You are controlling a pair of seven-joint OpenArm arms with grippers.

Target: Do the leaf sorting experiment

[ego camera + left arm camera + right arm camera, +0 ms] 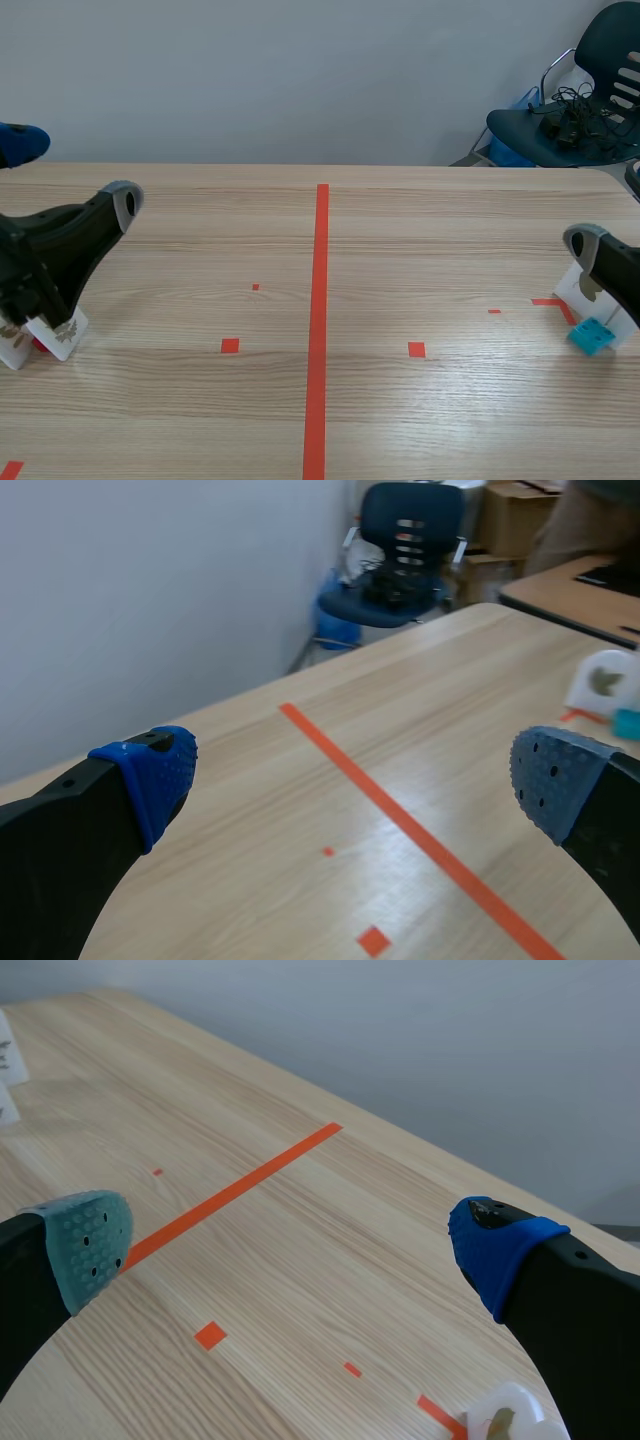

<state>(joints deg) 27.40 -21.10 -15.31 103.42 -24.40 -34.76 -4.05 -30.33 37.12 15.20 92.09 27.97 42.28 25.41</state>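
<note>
At the table's left edge, white cards with leaf pictures (55,335) stand low beside my left arm. My left gripper (72,172) hangs open above the table with nothing between its fingers (150,775). At the right edge, a white leaf card holder (578,288) and a small blue card (591,337) sit by a tape mark. My right gripper (290,1250) is open and empty just above them; its grey pad (585,240) shows in the scene view. The right wrist view catches the holder (510,1410) under the gripper and the left-side cards (6,1060) far ahead.
A long orange-red tape line (319,320) splits the wooden table (420,240). A dark blue chair (590,110) with cables on its seat stands beyond the far right corner. Cardboard boxes (515,510) and another desk lie behind it. A plain wall backs the table.
</note>
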